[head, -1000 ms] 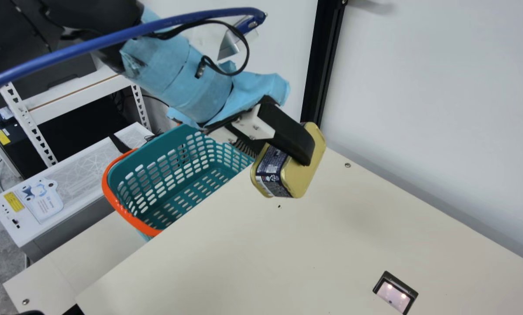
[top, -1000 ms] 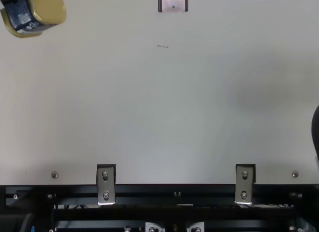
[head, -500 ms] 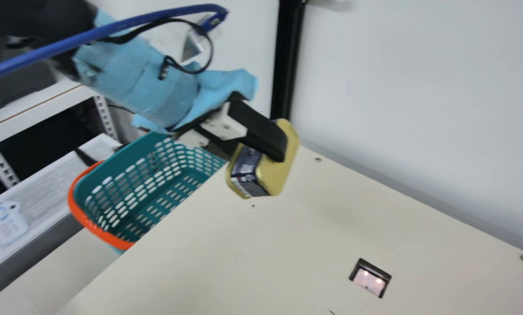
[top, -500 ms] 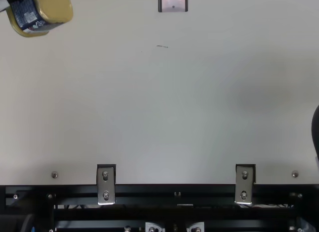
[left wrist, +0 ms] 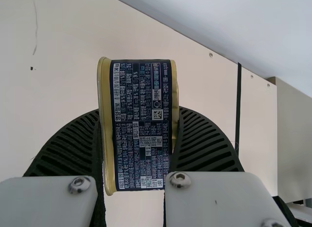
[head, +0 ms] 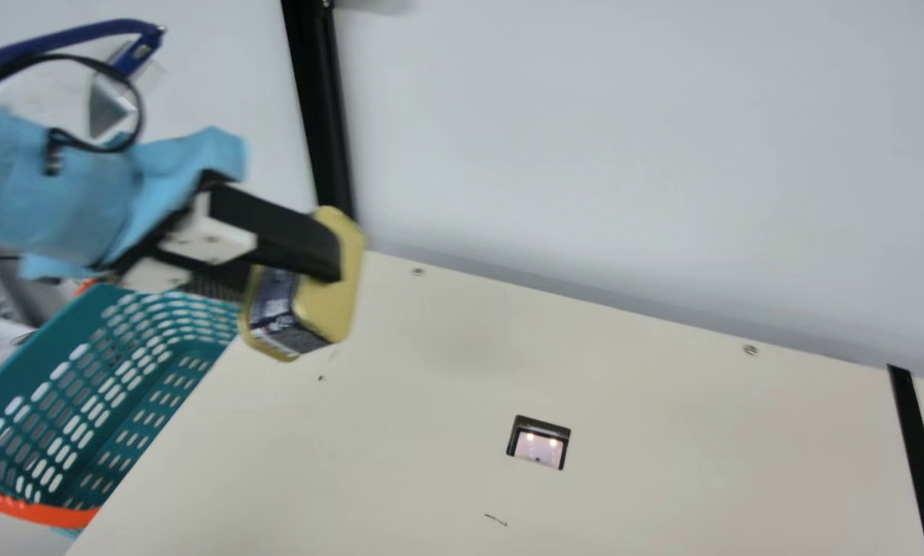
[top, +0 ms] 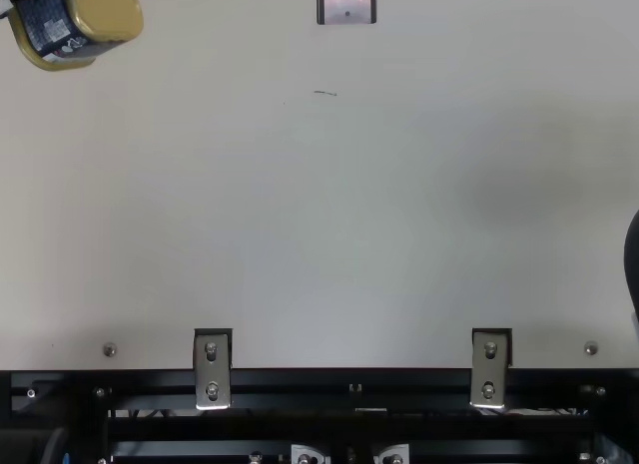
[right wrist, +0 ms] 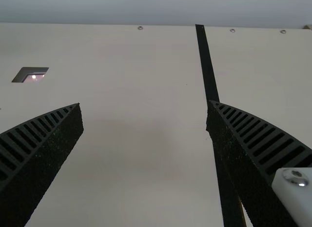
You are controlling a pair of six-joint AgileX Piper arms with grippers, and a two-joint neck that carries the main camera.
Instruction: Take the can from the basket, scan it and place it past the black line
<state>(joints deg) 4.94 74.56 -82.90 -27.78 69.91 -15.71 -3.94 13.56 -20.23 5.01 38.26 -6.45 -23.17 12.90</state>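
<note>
Your left pincer (head: 288, 284) is clamped on the gold metal can with a dark blue label (head: 327, 309). You have the can tilted in the air over the cream bench (head: 624, 371), near the teal plastic basket with an orange handle (head: 54, 332). In the left wrist view you can see the label (left wrist: 141, 90) crowded with rows of small pale print, with what looks like a small square code among them. Your right pincer (right wrist: 145, 109) has its fingers spread wide with only air between them, above the bench. Between the can and the black line (head: 919, 455) you have the black-framed scanner window with two lights (head: 539, 449), set into the bench. A black upright post (head: 319, 116) stands against the pale wall (head: 624, 139) behind the can.
</note>
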